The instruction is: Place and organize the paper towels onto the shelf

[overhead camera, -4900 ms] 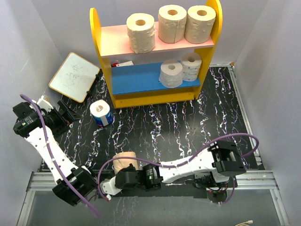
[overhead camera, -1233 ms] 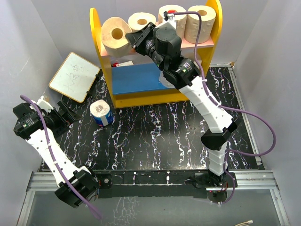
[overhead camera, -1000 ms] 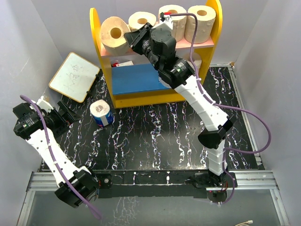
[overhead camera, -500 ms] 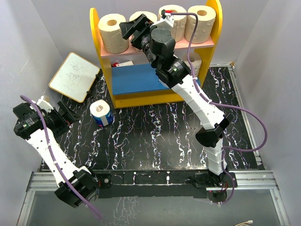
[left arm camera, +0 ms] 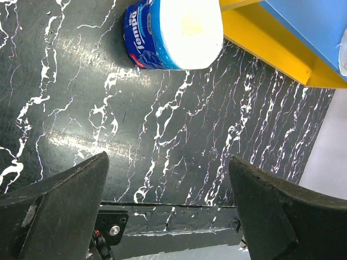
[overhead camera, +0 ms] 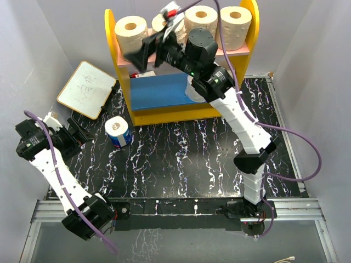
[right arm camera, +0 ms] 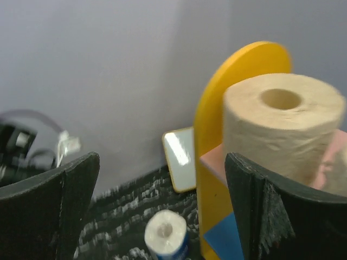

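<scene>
Right hand point(overhead camera: 147, 50): spread wide and empty. It hangs in front of the upper tier, upper centre of the top view, clear of every roll, so you can take the nearest roll as free-standing.
Leftmost tan roll point(right arm camera: 284, 127): upright with its core facing up, at the left end of the pink upper board point(overhead camera: 244, 50), just beside the yellow side panel point(overhead camera: 111, 38). It probably stands there to close the row.
Tan row: four tan rolls stand side by side across the upper board, one partly hidden by the arm. Standing them on end likely keeps them from rolling off.
White roll point(overhead camera: 193, 92): on the right part of the blue lower board point(overhead camera: 156, 90), mostly hidden by the right arm. You cannot tell whether another stands beside it.
Blue-wrapped roll point(left arm camera: 176, 30): upright on the counter point(left arm camera: 162, 135), near the shelf's yellow base, left of centre in the top view. It is the one roll you can see not yet shelved.
Left hand point(left arm camera: 168, 214): wide open and empty at the left edge of the top view, well apart from the blue-wrapped roll but facing it.
Whiteboard point(overhead camera: 86, 89): lies left of the shelf and plays no part.
Remaining: the bare left half of the lower board looks like room for the wrapped roll.
</scene>
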